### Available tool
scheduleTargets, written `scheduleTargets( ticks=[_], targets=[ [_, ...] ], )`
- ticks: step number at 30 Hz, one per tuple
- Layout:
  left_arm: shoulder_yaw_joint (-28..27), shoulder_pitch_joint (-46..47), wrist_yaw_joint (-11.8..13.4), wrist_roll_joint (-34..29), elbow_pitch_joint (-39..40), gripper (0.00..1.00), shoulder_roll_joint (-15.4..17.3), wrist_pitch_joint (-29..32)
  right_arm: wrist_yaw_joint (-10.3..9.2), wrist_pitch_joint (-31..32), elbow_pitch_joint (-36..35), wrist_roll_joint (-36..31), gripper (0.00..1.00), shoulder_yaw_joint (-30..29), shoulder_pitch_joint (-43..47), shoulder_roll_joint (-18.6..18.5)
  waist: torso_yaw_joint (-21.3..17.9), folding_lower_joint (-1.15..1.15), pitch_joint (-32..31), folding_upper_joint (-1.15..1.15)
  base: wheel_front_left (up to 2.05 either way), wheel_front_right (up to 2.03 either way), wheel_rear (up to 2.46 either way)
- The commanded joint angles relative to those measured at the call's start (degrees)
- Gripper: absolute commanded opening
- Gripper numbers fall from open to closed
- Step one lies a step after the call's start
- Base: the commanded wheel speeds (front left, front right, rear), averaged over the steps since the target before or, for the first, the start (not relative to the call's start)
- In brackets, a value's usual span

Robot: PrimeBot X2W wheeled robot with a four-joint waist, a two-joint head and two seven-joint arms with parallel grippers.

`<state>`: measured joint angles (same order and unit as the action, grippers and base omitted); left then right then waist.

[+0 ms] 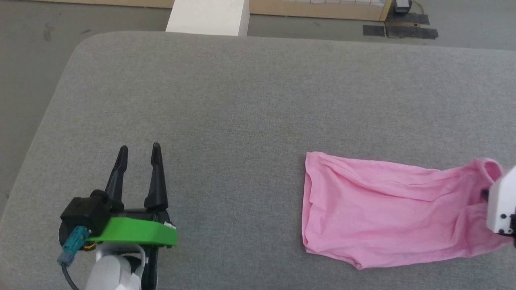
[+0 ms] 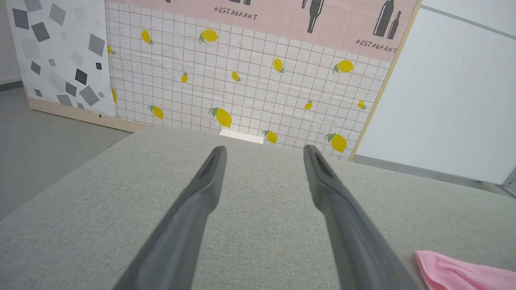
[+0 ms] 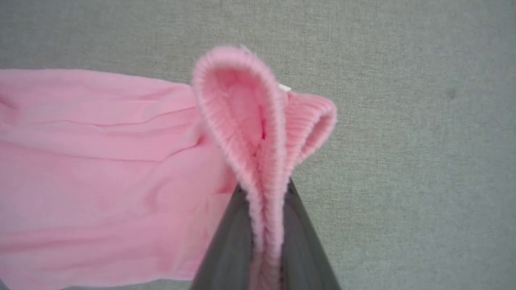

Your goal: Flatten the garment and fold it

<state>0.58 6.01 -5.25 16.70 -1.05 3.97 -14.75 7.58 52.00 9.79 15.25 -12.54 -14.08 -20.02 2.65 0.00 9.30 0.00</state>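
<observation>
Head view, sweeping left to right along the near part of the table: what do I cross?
left gripper, open over the grey table → the garment, pink and rumpled → white wrist housing of the right arm, at the garment's right end.

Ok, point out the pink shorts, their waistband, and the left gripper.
pink shorts (image 1: 383,209): head view, middle of the flat fabric.
waistband (image 3: 211,117): right wrist view, left side of ribbed loop.
left gripper (image 1: 140,146): head view, midway between its open fingertips.

The left hand (image 1: 140,147) points forward with fingers spread wide; the right hand (image 3: 266,186) is closed, pinching the garment (image 3: 100,161).
</observation>
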Motion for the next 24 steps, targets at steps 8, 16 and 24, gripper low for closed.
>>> scheduleTargets(
  ticks=[8, 16, 24],
  targets=[
    [-1.0, -2.7, -0.4, -1.0, 1.1, 1.00, -0.5, -0.2, -0.09, 9.9, -18.3, 9.0, 0.00, 6.9, 5.8, 5.3, -0.1, 0.00, -1.4, 0.00, 0.00, 0.00, 0.00],
    [-0.9, -2.7, -0.1, -1.1, 1.1, 1.00, -0.8, -0.2, -0.09, 6.1, -17.8, 8.9, 0.00, 15.0, 4.5, 11.4, 1.3, 0.00, 0.0, 0.00, 0.00, 0.00, 0.00],
    [-0.5, -1.7, 0.2, -1.0, 0.9, 1.00, -1.0, -0.2, -0.09, -0.7, -8.1, 5.2, 0.00, 18.2, -0.5, 15.8, 3.3, 0.00, 2.0, 0.00, 0.00, 0.00, 0.00]
  ],
)
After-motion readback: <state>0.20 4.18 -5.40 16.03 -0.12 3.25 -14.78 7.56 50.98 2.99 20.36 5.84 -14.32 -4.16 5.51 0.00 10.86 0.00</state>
